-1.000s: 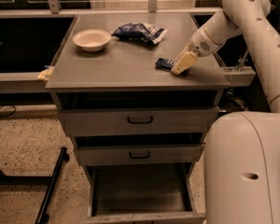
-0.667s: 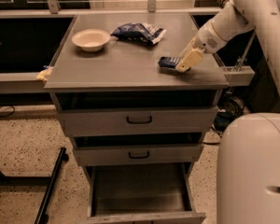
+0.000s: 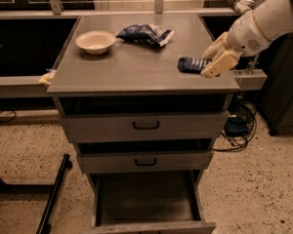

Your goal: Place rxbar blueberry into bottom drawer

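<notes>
The gripper (image 3: 213,58) holds the rxbar blueberry (image 3: 190,64) above the bench (image 3: 132,67); the bottom drawer (image 3: 146,201) is found open

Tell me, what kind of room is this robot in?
Probably a lab or workshop: there's a grey metal drawer cabinet, a speckled hard floor and cables lying on it. The gripper holds the rxbar blueberry above the cabinet's top.

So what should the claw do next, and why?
Probably carry the rxbar blueberry to the bottom drawer. The claw is at the bar's right end, the bar is held above the cabinet top, and the bottom drawer stands open below.
</notes>
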Robot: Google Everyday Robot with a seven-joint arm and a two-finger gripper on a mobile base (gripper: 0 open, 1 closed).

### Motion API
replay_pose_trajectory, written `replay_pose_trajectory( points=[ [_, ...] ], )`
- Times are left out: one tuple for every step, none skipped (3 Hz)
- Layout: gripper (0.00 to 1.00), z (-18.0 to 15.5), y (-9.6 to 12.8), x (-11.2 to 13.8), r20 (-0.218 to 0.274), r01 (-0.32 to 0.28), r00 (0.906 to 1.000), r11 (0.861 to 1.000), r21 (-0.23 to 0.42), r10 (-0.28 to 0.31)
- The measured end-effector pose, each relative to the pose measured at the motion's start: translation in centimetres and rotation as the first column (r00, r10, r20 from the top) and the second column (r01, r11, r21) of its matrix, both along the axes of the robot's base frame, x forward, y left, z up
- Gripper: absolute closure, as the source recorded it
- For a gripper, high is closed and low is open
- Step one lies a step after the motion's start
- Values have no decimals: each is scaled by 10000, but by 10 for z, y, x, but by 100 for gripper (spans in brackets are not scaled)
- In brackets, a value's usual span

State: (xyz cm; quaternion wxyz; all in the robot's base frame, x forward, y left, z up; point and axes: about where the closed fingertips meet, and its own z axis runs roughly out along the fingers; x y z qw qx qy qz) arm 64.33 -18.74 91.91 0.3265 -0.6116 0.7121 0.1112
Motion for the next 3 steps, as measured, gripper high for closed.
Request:
replay_pose_trajectory(
  points=[
    [100, 15, -7, -70, 404, -653, 9970, 9974, -321, 665],
    [100, -14, -8, -92, -225, -795, 9967, 9958, -458, 785],
    [100, -13, -7, -90, -217, -811, 9965, 9957, -448, 801]
  ],
)
